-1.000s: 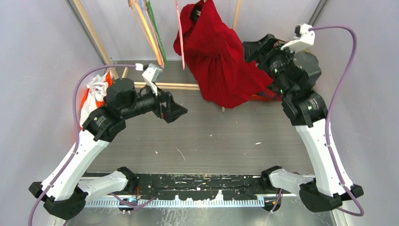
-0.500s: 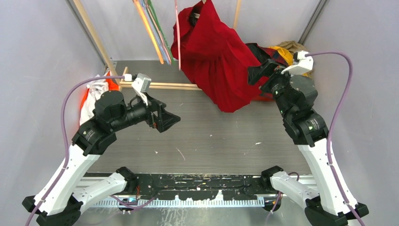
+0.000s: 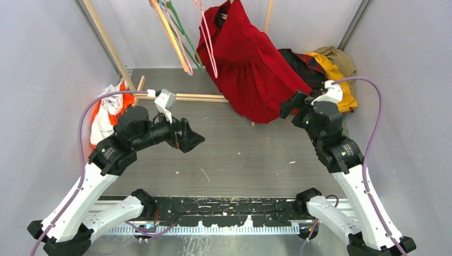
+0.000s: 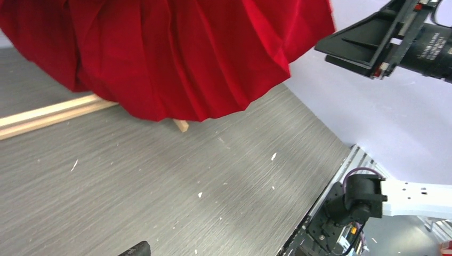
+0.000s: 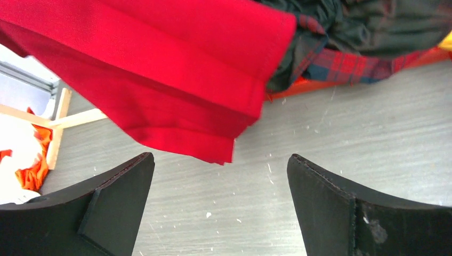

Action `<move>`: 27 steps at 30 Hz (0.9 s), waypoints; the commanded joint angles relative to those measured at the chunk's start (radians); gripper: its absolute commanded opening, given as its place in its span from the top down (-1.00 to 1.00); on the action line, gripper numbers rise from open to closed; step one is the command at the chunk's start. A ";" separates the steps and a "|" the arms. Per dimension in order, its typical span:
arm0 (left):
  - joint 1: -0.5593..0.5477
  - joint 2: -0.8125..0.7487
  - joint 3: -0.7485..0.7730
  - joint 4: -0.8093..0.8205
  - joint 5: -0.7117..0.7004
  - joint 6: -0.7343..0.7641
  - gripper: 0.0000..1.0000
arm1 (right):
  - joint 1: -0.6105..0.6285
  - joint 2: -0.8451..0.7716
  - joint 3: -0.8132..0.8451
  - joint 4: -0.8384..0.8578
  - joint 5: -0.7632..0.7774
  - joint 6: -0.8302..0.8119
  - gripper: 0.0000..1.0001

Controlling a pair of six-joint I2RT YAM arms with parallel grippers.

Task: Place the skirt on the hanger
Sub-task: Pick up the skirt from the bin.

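The bright-red pleated skirt (image 3: 248,69) hangs at the back centre, with its hem just above the table; it also fills the top of the left wrist view (image 4: 176,53). The fabric's top runs out of the frame, and I cannot make out the hanger. My right gripper (image 3: 290,105) stands open just right of the hem, apart from it, with only the hem's corner (image 5: 176,106) beyond its spread fingers (image 5: 112,208). My left gripper (image 3: 193,137) is open over the table's left middle, well short of the skirt, with one fingertip (image 4: 136,249) at the frame's bottom edge.
Orange (image 3: 171,37), green (image 3: 185,34) and pink (image 3: 209,40) hangers dangle at the back left. A wooden bar (image 3: 192,97) lies across the table. A red-and-black plaid shirt (image 3: 305,63) and yellow cloth (image 3: 337,80) are piled back right. White-and-orange cloth (image 3: 106,109) lies at the left.
My right gripper has come down beside the skirt, near its hem, uncovering the pile behind it. The skirt and the hangers have swung. The left arm has shifted slightly.
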 commanded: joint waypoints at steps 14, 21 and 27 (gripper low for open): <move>0.004 -0.009 -0.149 0.008 -0.090 -0.090 -0.99 | -0.005 -0.152 -0.080 -0.205 0.250 0.136 -0.99; 0.004 0.016 -0.176 0.042 -0.073 -0.079 -0.99 | -0.161 0.168 0.067 -0.134 0.158 0.112 -1.00; 0.004 -0.015 -0.230 0.083 -0.084 -0.087 -0.99 | -0.530 0.359 0.129 -0.006 -0.183 0.226 -0.85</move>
